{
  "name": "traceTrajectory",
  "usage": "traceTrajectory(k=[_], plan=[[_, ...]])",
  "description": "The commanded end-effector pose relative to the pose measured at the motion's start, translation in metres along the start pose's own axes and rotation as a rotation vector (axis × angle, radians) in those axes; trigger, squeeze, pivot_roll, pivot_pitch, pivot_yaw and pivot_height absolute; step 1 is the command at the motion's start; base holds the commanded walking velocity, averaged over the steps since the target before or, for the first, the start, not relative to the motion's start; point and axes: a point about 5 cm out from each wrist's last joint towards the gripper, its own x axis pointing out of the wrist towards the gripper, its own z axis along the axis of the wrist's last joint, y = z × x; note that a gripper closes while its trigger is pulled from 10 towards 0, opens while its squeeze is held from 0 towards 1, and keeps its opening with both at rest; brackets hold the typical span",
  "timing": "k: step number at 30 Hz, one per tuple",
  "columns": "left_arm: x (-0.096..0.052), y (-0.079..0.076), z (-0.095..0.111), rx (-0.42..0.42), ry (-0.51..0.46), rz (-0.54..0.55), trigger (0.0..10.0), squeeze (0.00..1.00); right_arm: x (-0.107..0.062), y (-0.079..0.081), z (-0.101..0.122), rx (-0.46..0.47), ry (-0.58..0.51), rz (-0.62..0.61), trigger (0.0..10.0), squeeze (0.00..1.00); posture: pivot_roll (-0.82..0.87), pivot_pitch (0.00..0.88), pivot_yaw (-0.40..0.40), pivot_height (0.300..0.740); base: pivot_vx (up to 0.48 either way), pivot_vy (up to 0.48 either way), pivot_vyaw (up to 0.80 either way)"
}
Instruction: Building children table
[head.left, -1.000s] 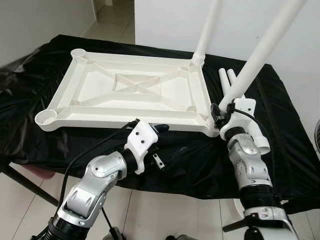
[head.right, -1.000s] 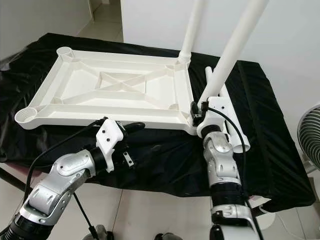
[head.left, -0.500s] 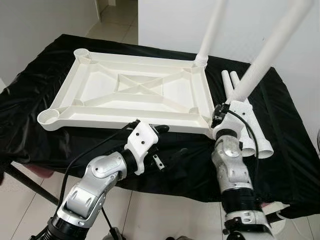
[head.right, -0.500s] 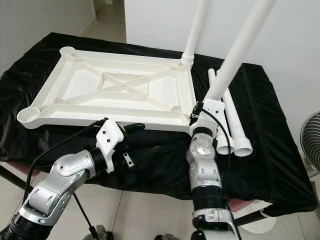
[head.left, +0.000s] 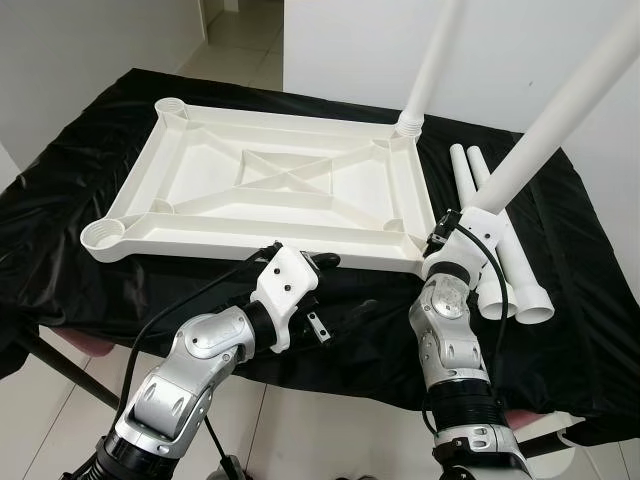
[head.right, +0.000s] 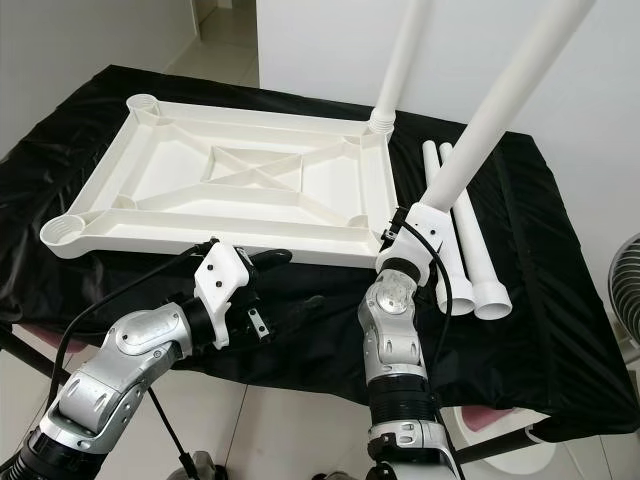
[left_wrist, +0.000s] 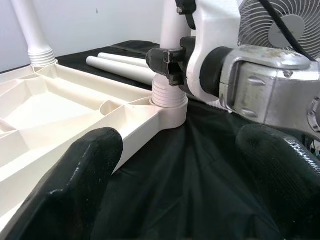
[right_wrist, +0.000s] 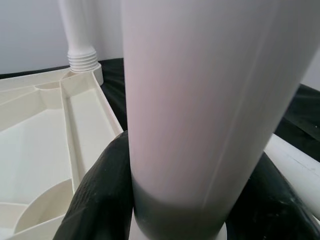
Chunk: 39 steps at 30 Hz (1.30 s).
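Note:
The white tabletop (head.left: 280, 185) lies upside down on a black-draped table (head.left: 70, 150). One white leg (head.left: 432, 65) stands screwed into its far right corner. A second leg (head.left: 545, 145) leans to the right, its threaded end (left_wrist: 167, 92) sitting in the near right corner socket (left_wrist: 172, 114). My right gripper (head.left: 447, 232) is shut on this leg just above the socket, one black finger (right_wrist: 100, 200) on each side of it. By the tabletop's front edge my left gripper (head.left: 335, 290) stands open, with black cloth between its fingers (left_wrist: 75, 185).
Two loose white legs (head.left: 495, 245) lie side by side on the cloth, right of the tabletop. The left corner sockets (head.left: 103, 236) stand open. A fan (head.right: 628, 290) is on the floor at the right, with a white wall behind the table.
My right forearm has swung inward under the near right corner, and the held leg leans further to the right. The left arm has kept its place. The camera has shifted slightly.

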Motion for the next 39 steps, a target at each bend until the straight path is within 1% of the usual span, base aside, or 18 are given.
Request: traceTrajectory(k=[1,5,18,19,20,21,23,28,29,30,31,33,34,35,37,38,39], plan=[[-0.001,-0.005,0.000,0.004,-0.005,-0.043,10.0,0.00,0.003,-0.025,-0.024,-0.038,0.120,-0.116,10.0,0.00,0.15,0.048,-0.048,0.740,0.000,0.000,0.00],[0.000,-0.006,0.001,0.005,-0.007,-0.047,10.0,0.00,0.011,-0.026,-0.025,-0.015,0.179,-0.130,10.0,0.00,0.15,0.048,-0.046,0.740,0.000,0.000,0.00],[0.000,-0.006,0.001,0.005,-0.007,-0.047,10.0,0.00,0.019,-0.028,-0.028,-0.019,0.234,-0.125,10.0,0.00,0.15,0.051,-0.047,0.740,0.000,0.000,0.00],[0.000,-0.006,0.001,0.004,-0.007,-0.045,10.0,0.00,0.021,-0.029,-0.032,0.020,0.293,-0.120,10.0,0.00,0.15,0.059,-0.048,0.740,0.000,0.000,0.00],[-0.001,-0.006,0.002,0.003,-0.007,-0.045,10.0,0.00,0.022,-0.027,-0.034,0.048,0.336,-0.085,10.0,0.00,0.15,0.063,-0.047,0.740,0.000,0.000,0.00],[-0.001,-0.006,0.002,0.003,-0.007,-0.045,10.0,0.00,0.022,-0.027,-0.034,0.048,0.336,-0.085,10.0,0.00,0.15,0.063,-0.047,0.740,0.000,0.000,0.00],[-0.001,-0.006,0.002,0.000,-0.007,-0.044,10.0,0.00,0.026,-0.027,-0.031,0.014,0.326,-0.054,10.0,0.00,0.15,0.065,-0.046,0.740,0.000,0.000,0.00],[-0.001,-0.007,0.002,0.000,-0.006,-0.044,10.0,0.00,0.028,-0.026,-0.030,-0.008,0.316,-0.013,10.0,0.00,0.15,0.069,-0.046,0.740,0.000,0.000,0.00],[-0.001,-0.006,0.002,-0.001,-0.006,-0.044,10.0,0.00,0.028,-0.025,-0.027,-0.048,0.274,0.004,10.0,0.00,0.15,0.070,-0.044,0.740,0.000,0.000,0.00],[-0.001,-0.006,0.002,-0.001,-0.006,-0.044,10.0,0.00,0.028,-0.025,-0.027,-0.048,0.274,0.004,10.0,0.00,0.15,0.070,-0.044,0.740,0.000,0.000,0.00],[-0.003,-0.007,0.002,-0.001,-0.003,-0.044,10.0,0.00,0.026,-0.023,-0.026,-0.095,0.220,0.070,10.0,0.00,0.16,0.075,-0.042,0.740,0.000,0.000,0.00],[-0.003,-0.007,0.002,-0.001,-0.003,-0.044,10.0,0.00,0.026,-0.023,-0.026,-0.095,0.220,0.070,10.0,0.00,0.16,0.075,-0.042,0.740,0.000,0.000,0.00],[-0.003,-0.007,0.002,-0.002,-0.001,-0.043,10.0,0.00,0.024,-0.020,-0.023,-0.108,0.174,0.148,10.0,0.00,0.15,0.078,-0.040,0.740,0.000,0.000,0.00],[-0.003,-0.007,0.002,-0.002,-0.001,-0.043,10.0,0.00,0.024,-0.020,-0.023,-0.108,0.174,0.148,10.0,0.00,0.15,0.078,-0.040,0.740,0.000,0.000,0.00],[-0.004,-0.007,0.002,-0.002,0.000,-0.042,10.0,0.00,0.022,-0.017,-0.023,-0.099,0.164,0.218,10.0,0.00,0.15,0.080,-0.039,0.740,0.000,0.000,0.00],[-0.004,-0.007,0.002,-0.002,0.000,-0.042,10.0,0.00,0.022,-0.017,-0.023,-0.099,0.164,0.218,10.0,0.00,0.15,0.080,-0.039,0.740,0.000,0.000,0.00],[-0.004,-0.007,0.002,-0.002,0.001,-0.042,10.0,0.00,0.020,-0.016,-0.023,-0.088,0.170,0.248,10.0,0.00,0.15,0.081,-0.038,0.740,0.000,0.000,0.00]])
